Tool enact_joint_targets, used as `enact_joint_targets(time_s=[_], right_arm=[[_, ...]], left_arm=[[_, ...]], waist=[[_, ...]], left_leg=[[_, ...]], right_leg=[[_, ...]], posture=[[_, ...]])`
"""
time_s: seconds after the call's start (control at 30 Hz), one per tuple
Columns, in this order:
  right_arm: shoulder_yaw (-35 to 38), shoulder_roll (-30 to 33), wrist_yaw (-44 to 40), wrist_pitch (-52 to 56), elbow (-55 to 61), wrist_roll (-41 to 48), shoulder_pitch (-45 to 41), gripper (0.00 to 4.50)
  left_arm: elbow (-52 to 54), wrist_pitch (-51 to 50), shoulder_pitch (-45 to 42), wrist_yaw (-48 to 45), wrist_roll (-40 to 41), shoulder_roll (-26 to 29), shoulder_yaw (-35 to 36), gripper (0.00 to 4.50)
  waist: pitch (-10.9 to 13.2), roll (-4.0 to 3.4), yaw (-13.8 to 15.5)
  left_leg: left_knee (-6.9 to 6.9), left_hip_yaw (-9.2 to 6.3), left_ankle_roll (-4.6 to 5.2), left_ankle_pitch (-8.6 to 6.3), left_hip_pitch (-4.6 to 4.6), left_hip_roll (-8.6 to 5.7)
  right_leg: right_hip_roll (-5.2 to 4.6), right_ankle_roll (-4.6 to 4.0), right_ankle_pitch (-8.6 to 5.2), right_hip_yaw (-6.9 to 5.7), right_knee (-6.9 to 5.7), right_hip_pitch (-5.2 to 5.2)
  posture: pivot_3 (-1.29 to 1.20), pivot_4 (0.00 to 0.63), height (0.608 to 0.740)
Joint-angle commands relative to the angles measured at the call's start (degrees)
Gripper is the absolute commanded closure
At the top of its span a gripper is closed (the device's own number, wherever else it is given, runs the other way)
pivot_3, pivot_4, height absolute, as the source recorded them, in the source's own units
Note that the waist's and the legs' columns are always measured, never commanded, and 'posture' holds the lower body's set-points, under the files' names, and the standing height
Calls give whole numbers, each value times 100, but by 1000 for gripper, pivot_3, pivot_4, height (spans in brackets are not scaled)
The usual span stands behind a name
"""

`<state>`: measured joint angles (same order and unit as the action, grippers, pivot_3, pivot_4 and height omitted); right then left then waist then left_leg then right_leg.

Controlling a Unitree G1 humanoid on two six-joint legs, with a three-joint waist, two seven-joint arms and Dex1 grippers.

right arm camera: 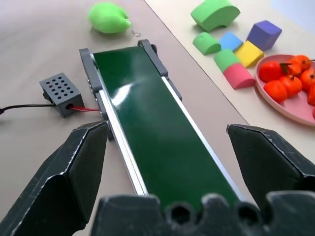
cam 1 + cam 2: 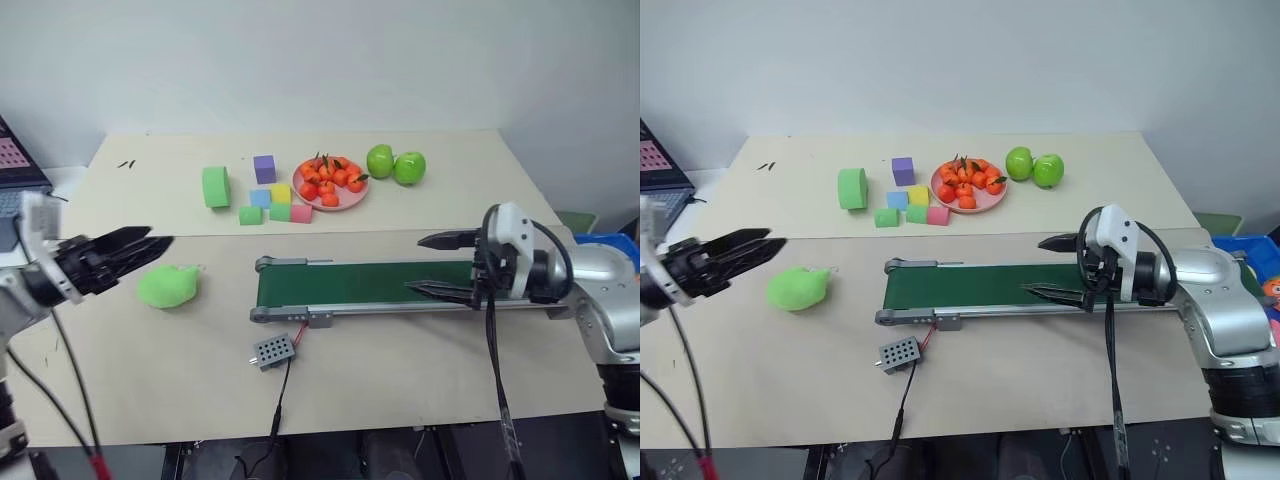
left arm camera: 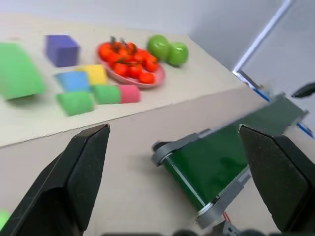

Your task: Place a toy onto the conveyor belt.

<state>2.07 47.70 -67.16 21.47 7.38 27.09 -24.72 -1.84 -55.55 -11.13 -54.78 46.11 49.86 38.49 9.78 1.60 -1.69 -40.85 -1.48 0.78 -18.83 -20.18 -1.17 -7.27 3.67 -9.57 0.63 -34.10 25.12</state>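
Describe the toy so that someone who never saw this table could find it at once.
Find the conveyor belt across the middle of the table. Beyond its left end, alone on the tabletop, lies the toy. It is a soft, rounded lime-green plush, unlike the shiny apples and hard-edged foam blocks farther back.

We are holding our left claw (image 2: 150, 243) out at our left side, pointing level and toward the middle, fingers (image 3: 83, 167) spread wide and empty. Our right claw (image 2: 440, 265) is reaching in from the right (tilting slightly downward), its fingers (image 1: 78, 167) also parted, gripping nothing.
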Motion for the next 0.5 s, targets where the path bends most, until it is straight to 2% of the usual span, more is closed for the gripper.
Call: enact_joint_targets(time_s=[0.03,0.2,0.3,0.5], right_arm=[[-51,-90,-180,-254,-159,-35,-296,0],[-171,-290,-328,-310,-352,-80,-602,0],[-214,-346,-368,-330,-455,-145,-752,0],[-200,-312,-434,-329,-487,-162,-851,0]], left_arm=[[-455,-445,573,292,49,60,511,26],[-1097,-1702,1111,829,657,-427,1101,26],[-1496,-1779,873,1459,886,-913,1549,26],[-1934,-1838,302,2349,1318,-1449,2083,26]], waist=[[0,0,-3],[0,1,23],[0,2,71],[-4,9,97]], left_leg=[[0,0,0,0,1,0],[-1,-2,-3,1,1,0],[0,-6,-7,4,0,1],[0,-5,-29,15,0,0]], right_leg=[[0,0,0,-1,0,0],[-1,-1,0,0,-3,0],[-1,-1,0,-5,-4,1],[-1,-7,4,-7,-3,-1]], posture=[[0,150,738],[0,150,738],[0,150,738],[0,150,738]])
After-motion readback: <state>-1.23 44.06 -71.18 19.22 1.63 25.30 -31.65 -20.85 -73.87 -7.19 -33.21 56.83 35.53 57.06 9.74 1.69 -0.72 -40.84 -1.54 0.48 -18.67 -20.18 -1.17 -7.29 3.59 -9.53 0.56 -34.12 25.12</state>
